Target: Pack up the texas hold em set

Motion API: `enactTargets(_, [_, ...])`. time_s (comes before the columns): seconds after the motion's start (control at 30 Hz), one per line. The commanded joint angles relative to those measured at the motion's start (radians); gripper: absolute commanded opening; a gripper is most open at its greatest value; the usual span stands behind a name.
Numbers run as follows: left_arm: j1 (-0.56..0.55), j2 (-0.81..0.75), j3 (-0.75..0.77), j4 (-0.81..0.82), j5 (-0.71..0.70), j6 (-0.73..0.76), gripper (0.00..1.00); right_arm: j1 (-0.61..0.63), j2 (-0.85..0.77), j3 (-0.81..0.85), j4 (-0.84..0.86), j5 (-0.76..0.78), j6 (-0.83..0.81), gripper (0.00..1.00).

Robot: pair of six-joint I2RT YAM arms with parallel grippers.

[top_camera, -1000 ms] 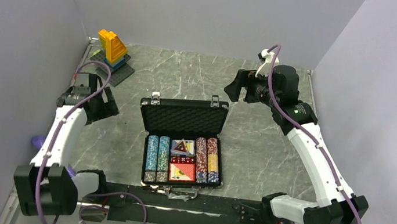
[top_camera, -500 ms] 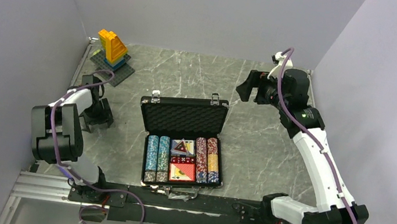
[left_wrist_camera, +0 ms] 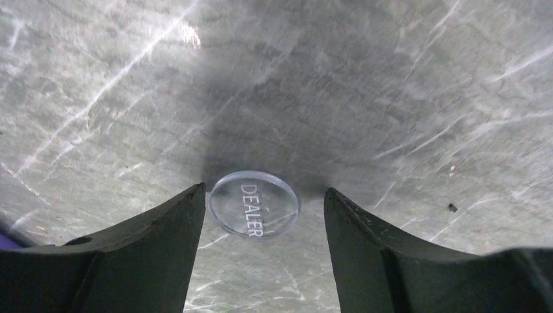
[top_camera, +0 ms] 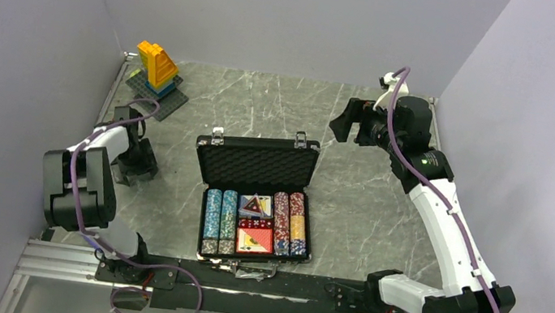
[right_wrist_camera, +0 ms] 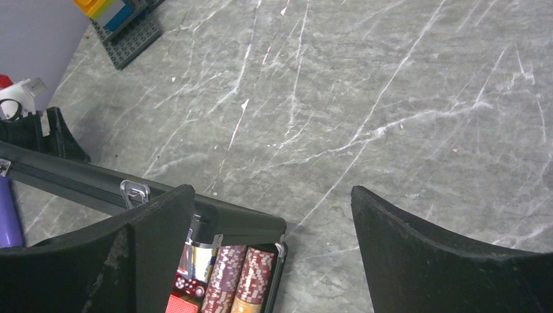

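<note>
The black poker case [top_camera: 257, 159] stands open at the table's middle front, lid upright, with rows of striped chips [top_camera: 217, 219], card decks [top_camera: 254, 239] and red dice [top_camera: 252, 223] inside. My left gripper [top_camera: 134, 163] is down at the table left of the case, open. In the left wrist view a clear round disc marked DEALER [left_wrist_camera: 254, 203] lies flat between its fingers [left_wrist_camera: 156, 248], close to the left one. My right gripper [top_camera: 347, 122] is open and empty, high at the back right of the case; its view shows the case's corner [right_wrist_camera: 241, 225] and chips [right_wrist_camera: 244, 277].
A yellow-blue toy brick tower [top_camera: 157, 66] on a dark baseplate stands at the back left corner; it also shows in the right wrist view [right_wrist_camera: 124, 26]. Grey walls close in the table on three sides. A purple object [right_wrist_camera: 8, 215] lies at the left edge.
The left arm folded back and lowered its gripper to the table over the disc. The right arm shifted slightly right, away from the case. Both hardly moved in the last half second.
</note>
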Motion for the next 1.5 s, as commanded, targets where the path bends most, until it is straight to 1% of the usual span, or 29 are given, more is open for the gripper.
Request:
enactTargets(0.0, [0.003,-0.049,-0.052,-0.039,0.007,-0.025,0.71,-0.005,-0.017,-0.004,0.024,0.01,-0.008,0.94])
enactTargets(0.27, [0.006,-0.065,-0.091,-0.044,0.027,-0.035,0.71,-0.006,-0.015,-0.007,0.026,0.013,-0.01,0.94])
enactTargets(0.5, [0.052,-0.029,-0.066,-0.009,0.032,0.005,0.68,-0.008,-0.02,-0.009,0.027,0.008,-0.014,0.94])
enactTargets(0.7, [0.059,-0.019,-0.069,-0.004,0.039,0.012,0.65,-0.017,-0.019,-0.009,0.028,0.005,-0.015,0.94])
enactTargets(0.77, [0.058,-0.009,-0.068,-0.003,0.044,0.014,0.63,-0.02,-0.018,-0.009,0.028,0.0,-0.013,0.94])
enactTargets(0.9, [0.058,0.001,-0.067,-0.007,0.048,0.017,0.52,-0.021,-0.016,-0.01,0.031,-0.005,-0.013,0.94])
enactTargets(1.03, [0.058,-0.032,-0.073,-0.013,0.049,0.011,0.47,-0.023,-0.016,-0.012,0.03,-0.006,-0.013,0.94])
enactTargets(1.17, [0.057,-0.085,-0.078,-0.034,0.056,-0.001,0.46,-0.025,-0.014,-0.013,0.031,-0.008,-0.013,0.94])
enactTargets(1.47, [0.032,-0.232,-0.093,-0.1,0.077,-0.03,0.46,-0.031,-0.004,-0.019,0.042,-0.018,-0.009,0.94])
